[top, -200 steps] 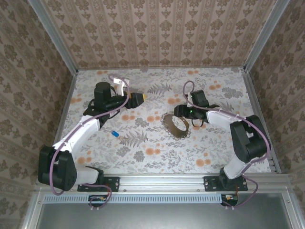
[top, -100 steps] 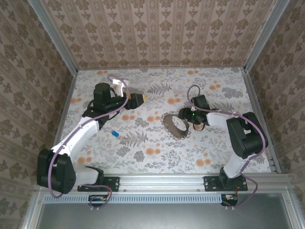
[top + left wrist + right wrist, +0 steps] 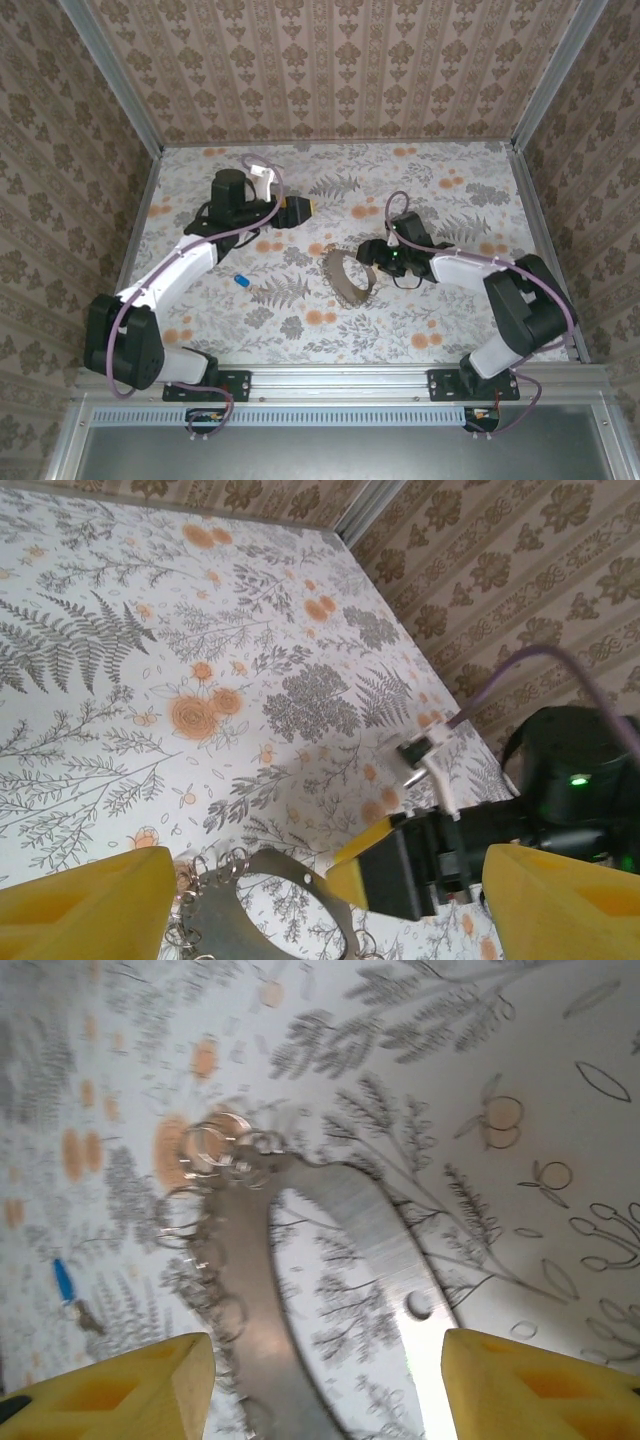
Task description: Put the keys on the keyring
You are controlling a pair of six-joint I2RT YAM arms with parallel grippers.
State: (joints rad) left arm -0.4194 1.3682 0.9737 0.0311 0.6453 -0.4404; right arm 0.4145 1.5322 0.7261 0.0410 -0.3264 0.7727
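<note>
The keyring (image 3: 337, 282) is an oval metal band with several small rings on it, lying flat at the table's centre. My right gripper (image 3: 367, 256) is open at its right side. In the right wrist view its fingers straddle the keyring's band (image 3: 372, 1222), and the right fingertip (image 3: 545, 1380) sits close against the band. The blue-headed key (image 3: 241, 281) lies alone on the table to the left, and it is small and far off as the key (image 3: 62, 1280) in the right wrist view. My left gripper (image 3: 302, 207) hovers open farther back, looking down at the keyring (image 3: 232, 910) and at the right gripper's finger (image 3: 372, 875).
The table carries a floral cloth (image 3: 420, 310) and is walled by patterned panels on three sides. Purple cables (image 3: 262, 165) run along both arms. A metal rail (image 3: 330, 380) runs along the near edge.
My right gripper has moved left and toward the front, and the keyring has shifted the same way with it. My left gripper has swung a little to the right.
</note>
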